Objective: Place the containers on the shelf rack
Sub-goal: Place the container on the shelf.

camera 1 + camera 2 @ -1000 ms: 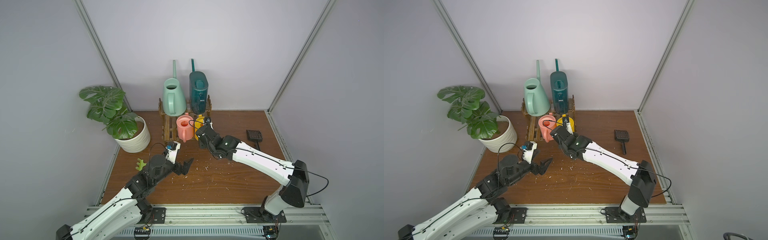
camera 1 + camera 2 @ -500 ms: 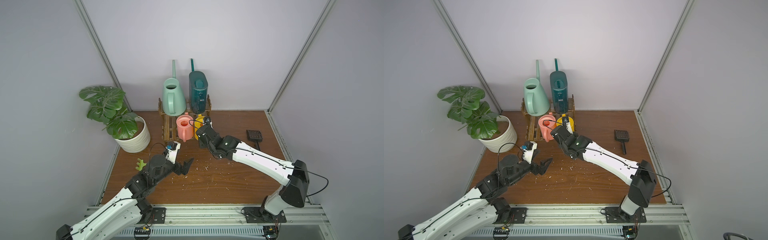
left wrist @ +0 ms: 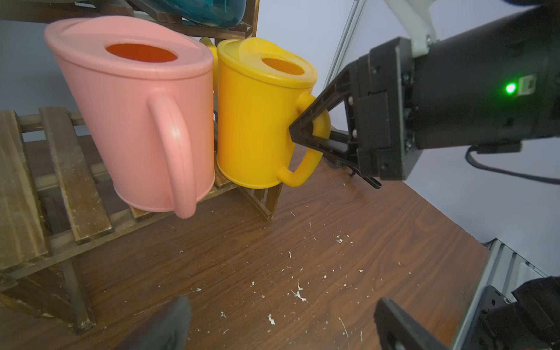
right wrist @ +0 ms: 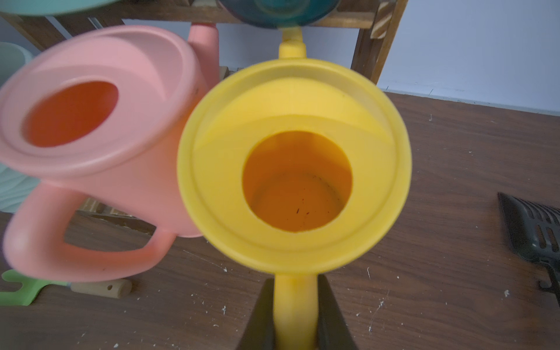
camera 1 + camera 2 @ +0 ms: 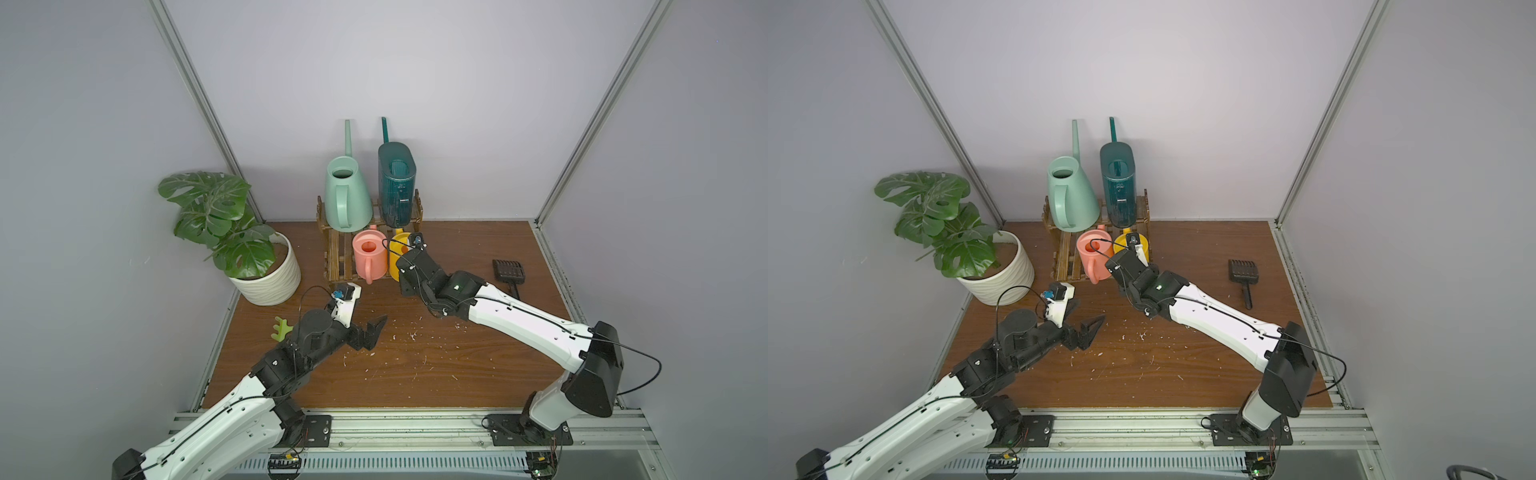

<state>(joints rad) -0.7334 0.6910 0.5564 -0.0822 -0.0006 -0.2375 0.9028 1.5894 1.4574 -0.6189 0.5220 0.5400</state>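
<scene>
The dark wooden shelf rack (image 5: 337, 259) (image 5: 1064, 259) stands at the back wall. Its upper tier carries the mint-green can (image 5: 347, 195) (image 5: 1071, 195) and the dark-teal can (image 5: 397, 183) (image 5: 1119, 183). On the lower tier, the pink can (image 5: 368, 259) (image 3: 136, 121) and the yellow can (image 5: 397, 254) (image 3: 257, 121) (image 4: 294, 169) stand side by side. My right gripper (image 4: 295, 281) (image 3: 303, 127) is shut on the yellow can's handle. My left gripper (image 5: 1086, 313) (image 3: 280, 306) hangs open over the floor in front of the rack, holding nothing.
A white ribbed pot with a leafy plant (image 5: 270, 278) stands left of the rack. A green hand fork (image 5: 282, 328) lies by the left arm, a black scoop (image 5: 507, 270) at the right. White crumbs dot the wooden floor (image 5: 415, 365).
</scene>
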